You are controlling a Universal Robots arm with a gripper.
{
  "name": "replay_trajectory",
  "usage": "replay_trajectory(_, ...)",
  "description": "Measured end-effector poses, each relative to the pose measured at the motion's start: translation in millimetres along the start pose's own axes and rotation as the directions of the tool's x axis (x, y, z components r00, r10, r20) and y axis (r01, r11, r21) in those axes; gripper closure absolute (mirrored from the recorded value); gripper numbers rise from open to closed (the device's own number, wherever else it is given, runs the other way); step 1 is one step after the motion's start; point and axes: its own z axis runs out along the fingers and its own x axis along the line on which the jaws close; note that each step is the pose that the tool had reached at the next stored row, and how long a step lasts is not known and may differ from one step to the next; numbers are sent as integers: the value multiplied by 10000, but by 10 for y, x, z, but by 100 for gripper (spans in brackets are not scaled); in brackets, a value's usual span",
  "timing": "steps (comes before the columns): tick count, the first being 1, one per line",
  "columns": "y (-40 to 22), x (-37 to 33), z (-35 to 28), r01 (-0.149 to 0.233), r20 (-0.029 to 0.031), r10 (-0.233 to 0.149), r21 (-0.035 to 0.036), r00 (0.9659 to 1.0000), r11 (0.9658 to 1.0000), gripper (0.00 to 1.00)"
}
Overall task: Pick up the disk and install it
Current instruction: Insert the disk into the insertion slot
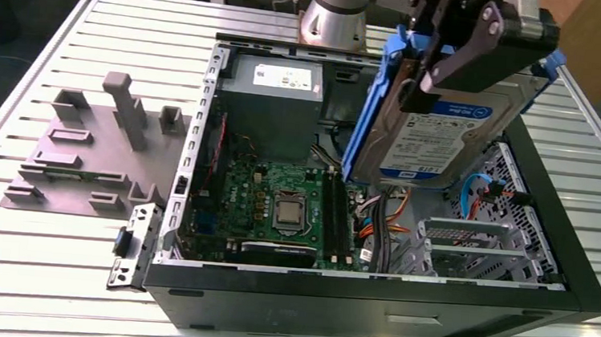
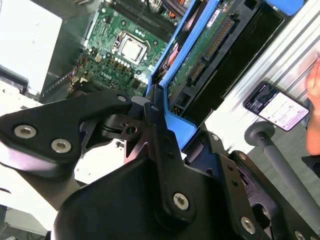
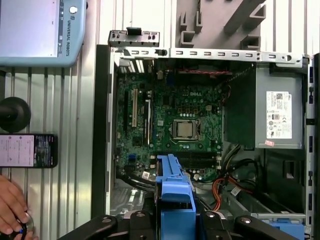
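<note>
The disk (image 1: 431,143) is a silver drive with a blue-and-white label in a blue carrier frame. It hangs steeply tilted above the open computer case (image 1: 377,291), over the bay area on the exterior view's right. My gripper (image 1: 441,87) is shut on its upper end, black fingers (image 1: 462,59) clamping the frame. In the second wrist view the blue frame (image 2: 176,125) runs out from between the fingers (image 2: 156,117), with the drive's green circuit side (image 2: 200,55) beyond. The first wrist view has the frame's end (image 3: 174,192) above the motherboard (image 3: 175,125).
A grey power supply box (image 1: 274,94) sits at the case's back. A metal drive cage (image 1: 477,247) and loose cables (image 1: 383,215) lie under the disk. A grey fixture (image 1: 87,152) stands on the table at the exterior view's left. A phone (image 3: 27,150) and a person's hand (image 3: 10,205) are beside the case.
</note>
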Motion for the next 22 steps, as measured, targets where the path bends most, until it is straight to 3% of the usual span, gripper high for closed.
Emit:
replay_trajectory(4, -42, 19, 6, -1, -2, 1, 0, 10000, 10000, 64)
replay_trajectory(10, -79, 136, 34, -3, 0, 3, 0, 10000, 10000, 64)
replay_trajectory(12, -115, 159, 45, -4, -1, 4, 0, 10000, 10000, 64)
replay_trajectory(14, -206, 180, 63, -2, 0, 2, 0, 10000, 10000, 64)
replay_trajectory(15, -220, 181, 64, -3, -2, 3, 0, 10000, 10000, 64)
replay_trajectory(22, -226, 182, 68, -3, -1, 3, 0, 10000, 10000, 64)
